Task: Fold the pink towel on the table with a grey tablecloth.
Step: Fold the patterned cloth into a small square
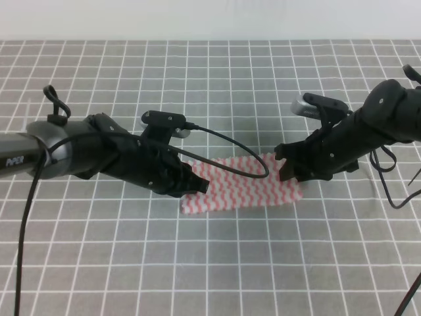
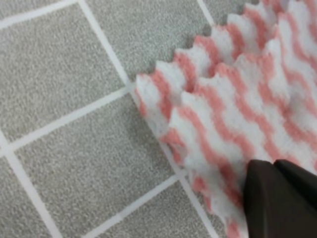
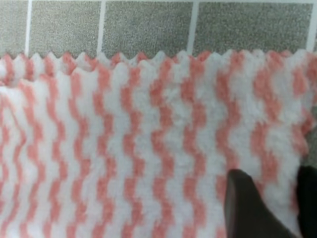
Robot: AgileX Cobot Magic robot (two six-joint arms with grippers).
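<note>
We see the left hand [image 1: 195,184] low on the left end of the pink towel [image 1: 240,184]; its dark fingertips [image 2: 277,198] rest on the cloth, but grip state we cannot tell. The right hand [image 1: 287,172] sits at the towel's right end, fingers [image 3: 247,208] slightly parted over cloth. The towel lies doubled, two jagged edges nearly aligned, at frame centre. Bare gridded worktop [image 1: 210,263] surrounds it.
</note>
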